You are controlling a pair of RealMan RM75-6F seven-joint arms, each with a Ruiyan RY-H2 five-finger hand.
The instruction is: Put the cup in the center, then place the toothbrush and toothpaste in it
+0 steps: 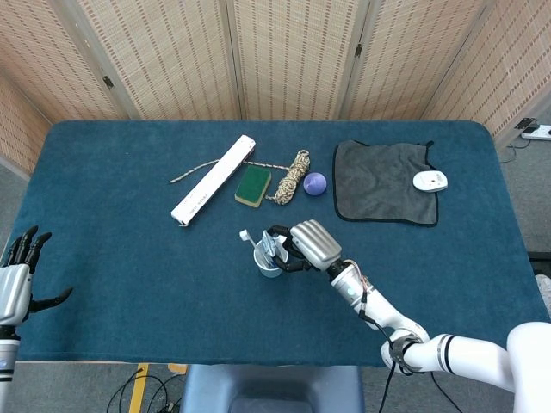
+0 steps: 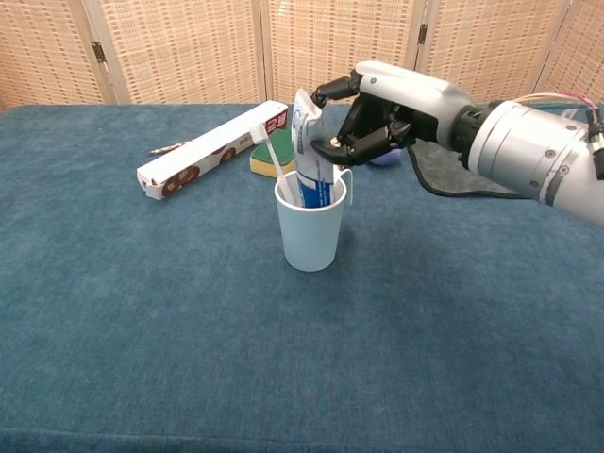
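Standing upright near the middle of the blue table [image 1: 112, 258], a white cup [image 2: 310, 229] holds a toothbrush [image 2: 272, 159] leaning left and a blue-and-white toothpaste tube [image 2: 312, 156] set upright inside it. The right hand [image 2: 392, 118] reaches over the cup from the right, its fingers closed around the top of the tube. Behind the cup lie a long white box [image 1: 213, 180], a green sponge [image 1: 253, 186], a coil of rope [image 1: 294, 175] and a purple ball [image 1: 315, 183]. Farther right of the cup, a white mouse [image 1: 430, 181] rests on a grey cloth [image 1: 383, 183]. Far to the cup's left, at the table's edge, the left hand [image 1: 19, 275] holds nothing, fingers spread.
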